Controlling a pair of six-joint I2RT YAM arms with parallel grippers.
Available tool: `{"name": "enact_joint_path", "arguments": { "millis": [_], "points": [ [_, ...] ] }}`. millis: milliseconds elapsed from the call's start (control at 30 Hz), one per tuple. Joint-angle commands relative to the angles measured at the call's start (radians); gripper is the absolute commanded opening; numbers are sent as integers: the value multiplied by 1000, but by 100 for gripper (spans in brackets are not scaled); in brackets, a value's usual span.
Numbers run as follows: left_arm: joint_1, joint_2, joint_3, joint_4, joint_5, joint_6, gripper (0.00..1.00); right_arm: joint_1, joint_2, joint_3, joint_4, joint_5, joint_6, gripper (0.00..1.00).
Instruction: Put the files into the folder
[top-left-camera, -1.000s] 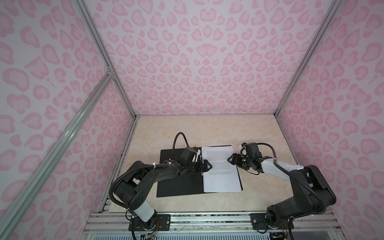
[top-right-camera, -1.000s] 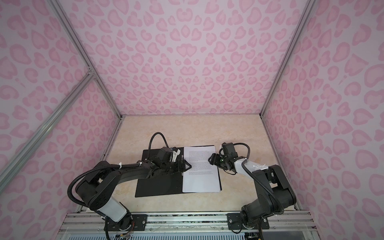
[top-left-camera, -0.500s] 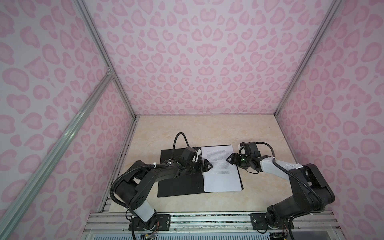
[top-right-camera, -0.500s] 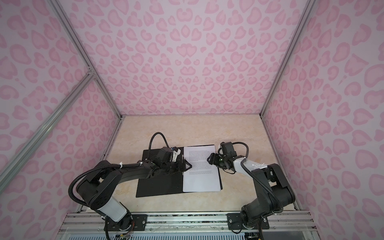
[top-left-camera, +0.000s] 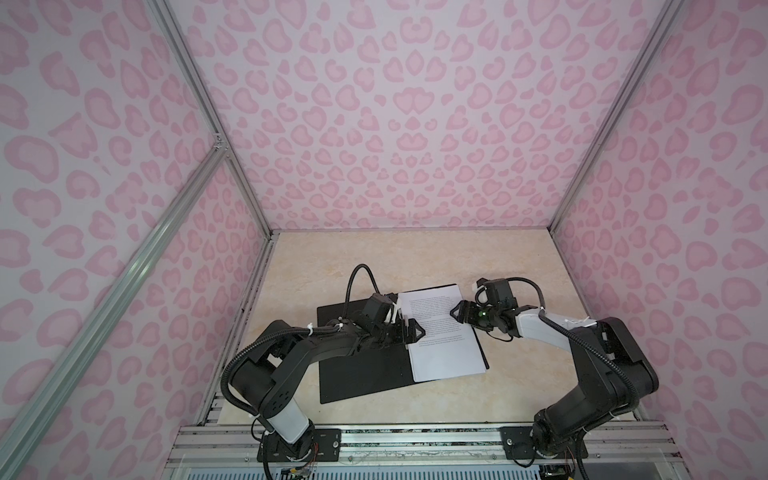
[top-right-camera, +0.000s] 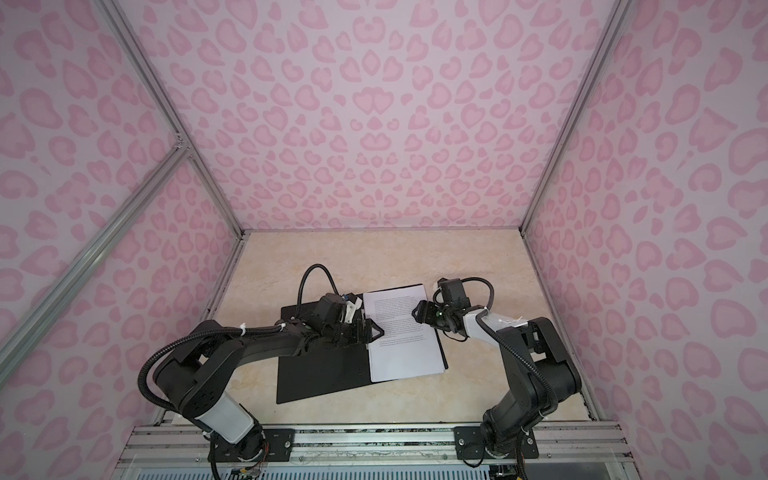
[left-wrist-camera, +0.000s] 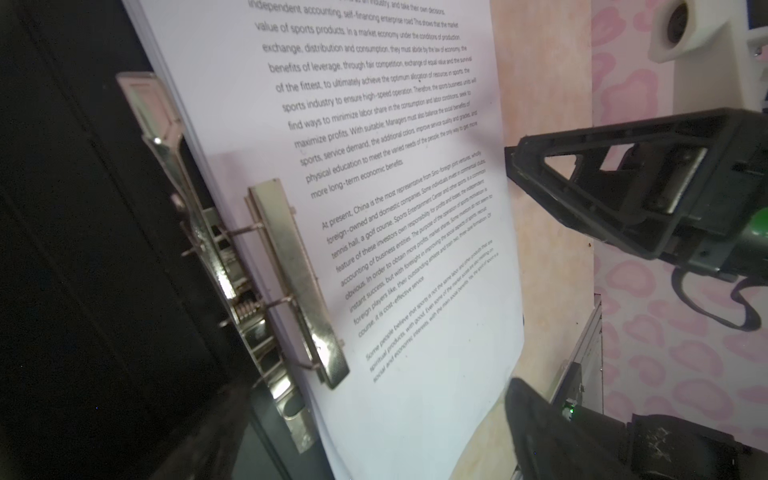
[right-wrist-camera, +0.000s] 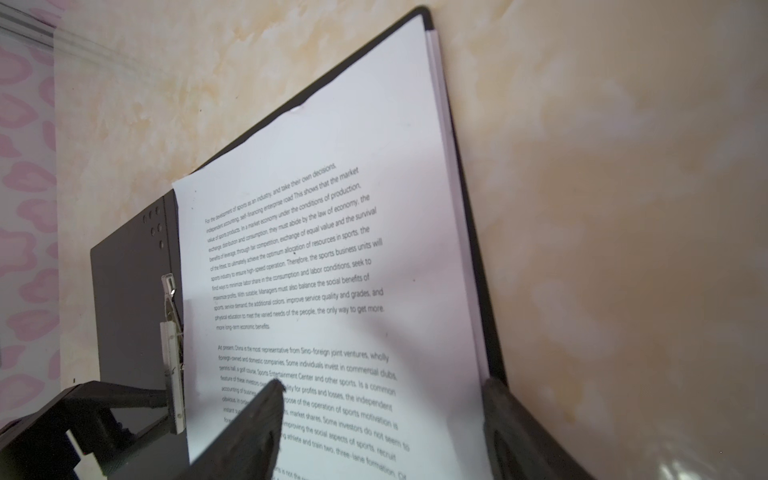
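risk sits close in: the files (top-left-camera: 444, 353) lie on the right half of the open folder (top-left-camera: 357, 374) on the bench (top-left-camera: 415, 257), edges fanned. the left hand (top-left-camera: 415, 328), wide and empty, hovers by the metal clip (left-wrist-camera: 299, 282); snagging it could skew pages. the right hand (top-left-camera: 455, 311), spread and empty, straddles their outer edge and might drag the top sheet. beyond, pink walls (top-left-camera: 415, 124); nothing blocks.

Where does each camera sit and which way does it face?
Both top views: high behind the arms, looking down on table, folder, files; both arms show.
Left wrist: low over folder, facing across clip and files to right gripper; own finger shows.
Right wrist: low over files, facing clip and left gripper; own fingers show.
Shared: both wrist views show clip and files.
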Motion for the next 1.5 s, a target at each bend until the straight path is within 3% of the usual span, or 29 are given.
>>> {"name": "enact_joint_path", "arguments": {
  "millis": [0, 700, 1133, 1333, 1467],
  "points": [
    [4, 11, -6, -101, -31, 0, 98, -4, 5, 9, -97, 32, -30, 77],
    [18, 32, 8, -115, -22, 11, 98, -9, 126, 142, -136, -7, -68, 80],
    [21, 22, 21, -120, -5, 6, 98, -8, 81, 120, -120, -17, -40, 81],
    [31, -91, 32, -158, 20, 1, 98, -10, 73, 152, -149, -1, -69, 86],
    [88, -245, 12, -200, 39, -9, 98, -6, 25, 185, -200, 42, -94, 89]
  ]
}}
